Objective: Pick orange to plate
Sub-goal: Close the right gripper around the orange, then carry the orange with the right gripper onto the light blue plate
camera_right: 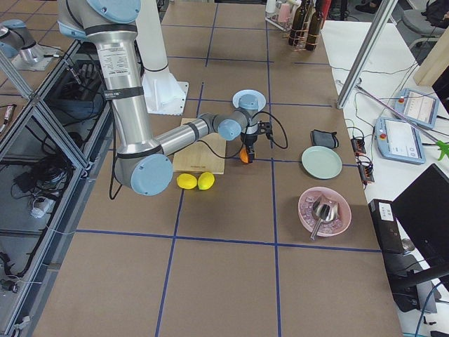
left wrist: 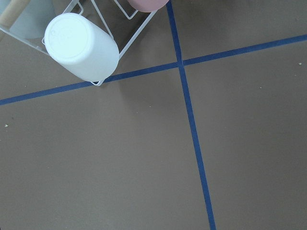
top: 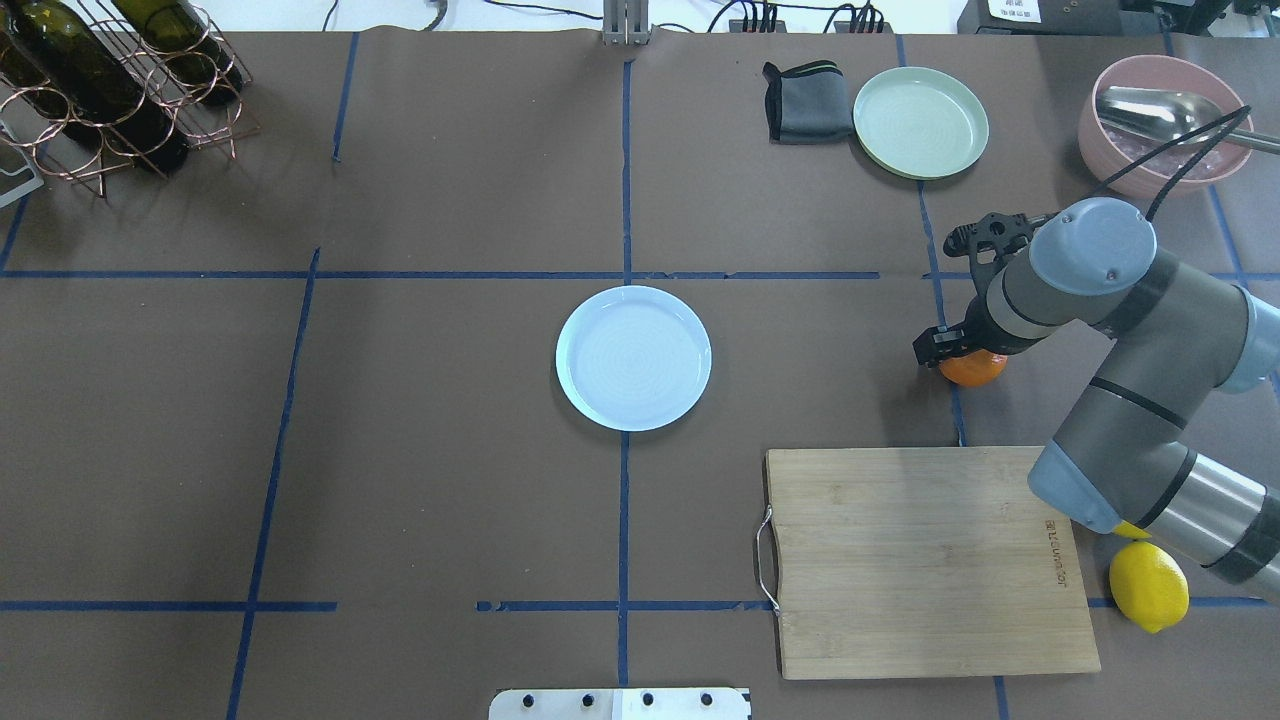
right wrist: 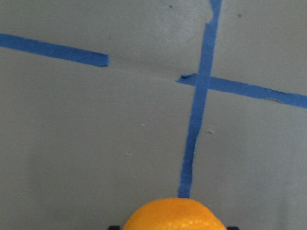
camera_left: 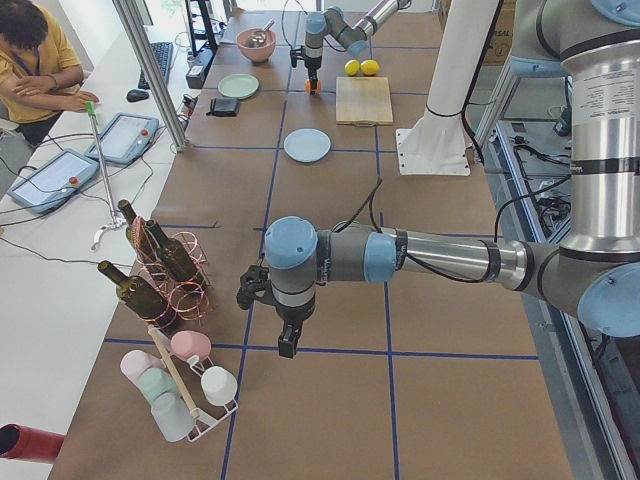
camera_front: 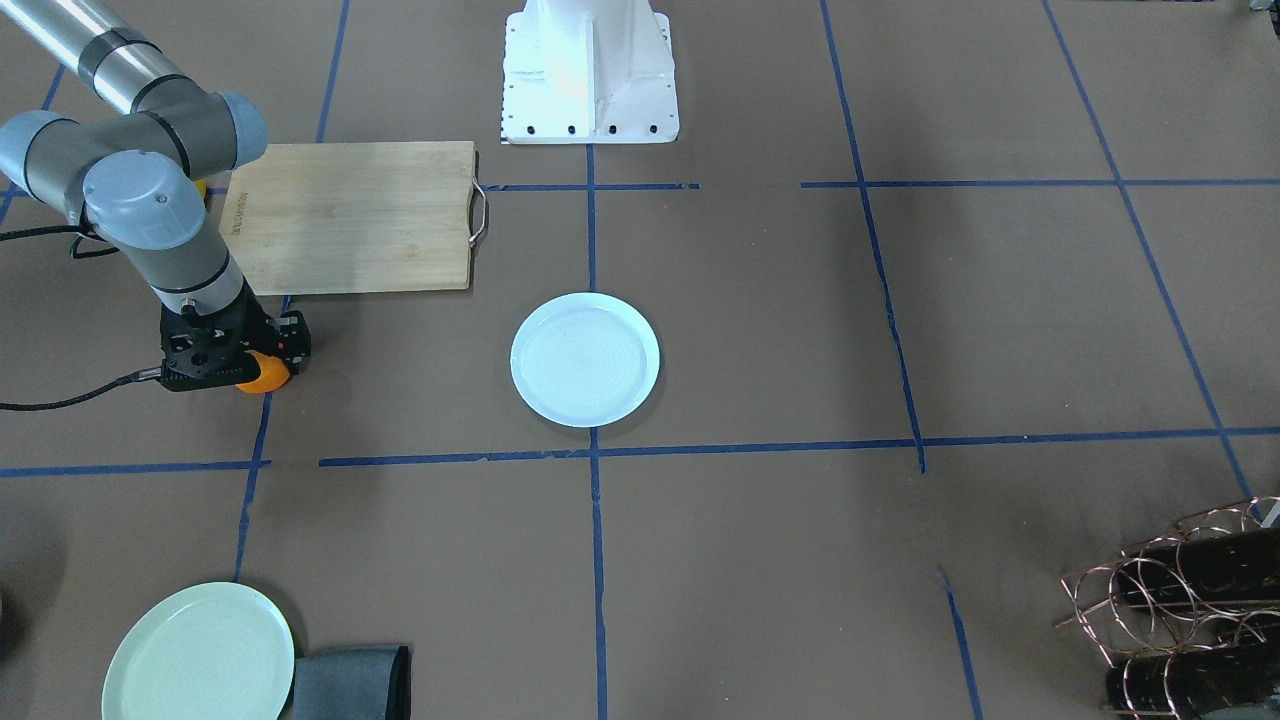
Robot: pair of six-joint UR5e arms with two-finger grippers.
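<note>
The orange rests on the brown table at the right, on a blue tape line just beyond the cutting board. My right gripper stands over it, shut on the orange, with a dark fingertip touching each side in the right wrist view. The white, faintly bluish plate lies empty at the table's middle, well to the left of the orange. My left gripper hangs above bare table far from both; it shows only in the exterior left view, so I cannot tell its state.
A wooden cutting board lies near the orange, with a yellow lemon at its right. Beyond are a pale green plate, a grey cloth and a pink bowl. A bottle rack stands far left, a cup rack by the left arm.
</note>
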